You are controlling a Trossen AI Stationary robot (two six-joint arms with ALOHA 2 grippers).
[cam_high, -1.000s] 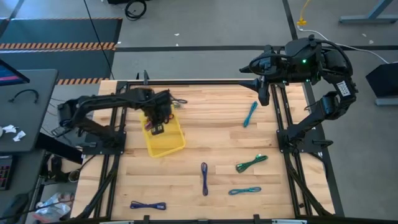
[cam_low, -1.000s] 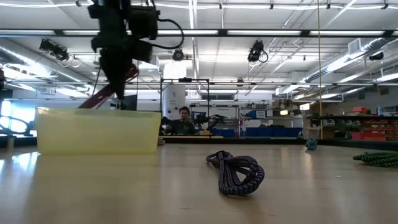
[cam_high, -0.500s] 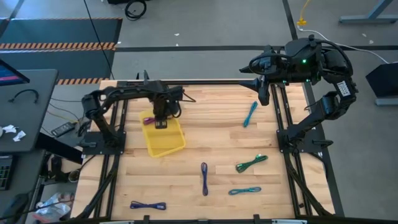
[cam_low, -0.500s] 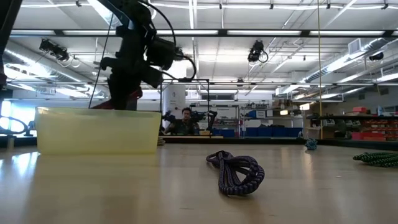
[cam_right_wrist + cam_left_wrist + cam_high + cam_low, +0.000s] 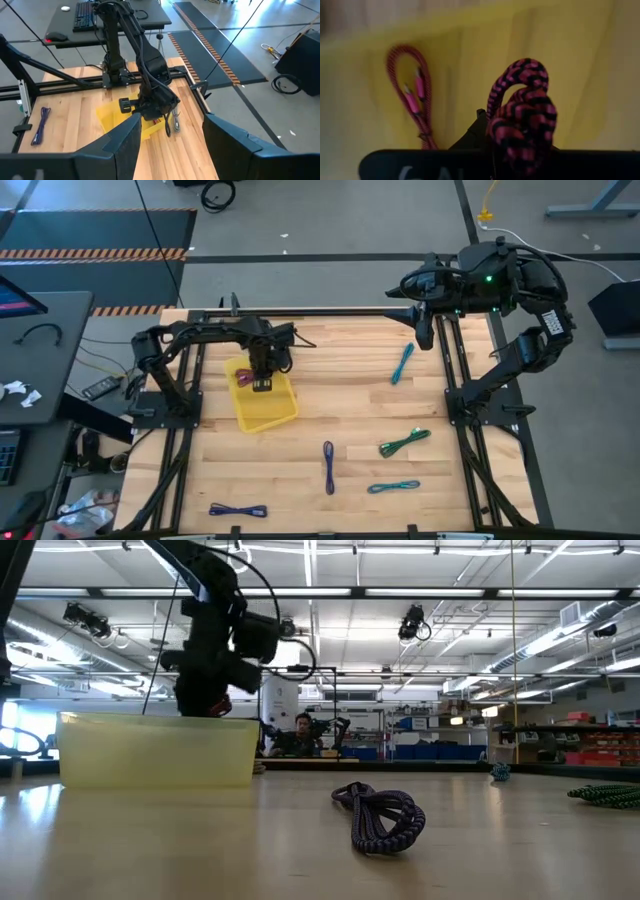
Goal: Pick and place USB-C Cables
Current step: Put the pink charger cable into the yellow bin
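The tray (image 5: 270,408) sat on the left part of the surface (image 5: 340,405), the left pincer (image 5: 258,383) over its far end with one cable (image 5: 522,120) between its fingers. A second cable (image 5: 410,95) lay in the tray. Other cables (image 5: 403,363) (image 5: 329,466) lay scattered to the tray's right and nearer. The right pincer (image 5: 420,330) hung by the far right corner.

Two dark arms of tube links and bulky joints, with thin black cables looped along them. Green light on the right arm (image 5: 487,278), white label near its elbow. White lettering on the left gripper (image 5: 492,167).
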